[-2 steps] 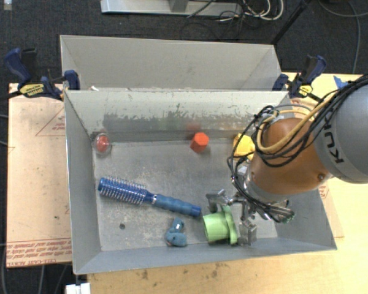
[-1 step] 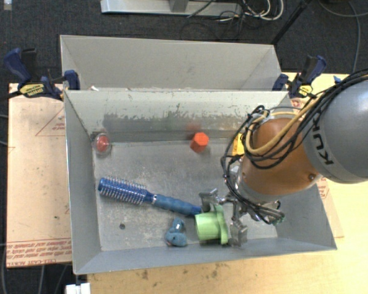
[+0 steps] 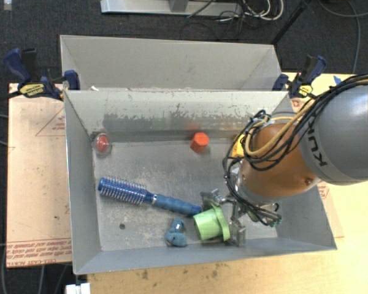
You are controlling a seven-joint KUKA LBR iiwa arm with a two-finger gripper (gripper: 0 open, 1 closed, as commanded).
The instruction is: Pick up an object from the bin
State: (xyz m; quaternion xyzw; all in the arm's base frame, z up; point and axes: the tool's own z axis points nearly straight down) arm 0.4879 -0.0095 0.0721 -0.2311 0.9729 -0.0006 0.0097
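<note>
Gripper (image 3: 224, 218) was seen low, fingers spread astride green cup (image 3: 208, 224) by near wall; cup could be squirted out, or blue brush (image 3: 144, 196) handle snagged.

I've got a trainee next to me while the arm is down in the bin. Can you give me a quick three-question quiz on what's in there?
1. Multiple choice: which thing lies right beside the gripper?
A. a light green cup-like thing
B. a yellow banana
C. a white sock
2. True or false: the blue hairbrush stands upright against the left wall of the bin.
3. Fill in: the small orange piece lies close to the bin's ____ wall.

Key: 1 A. 2 false; it lies flat on the floor, handle pointing towards the gripper. 3 far.
</note>
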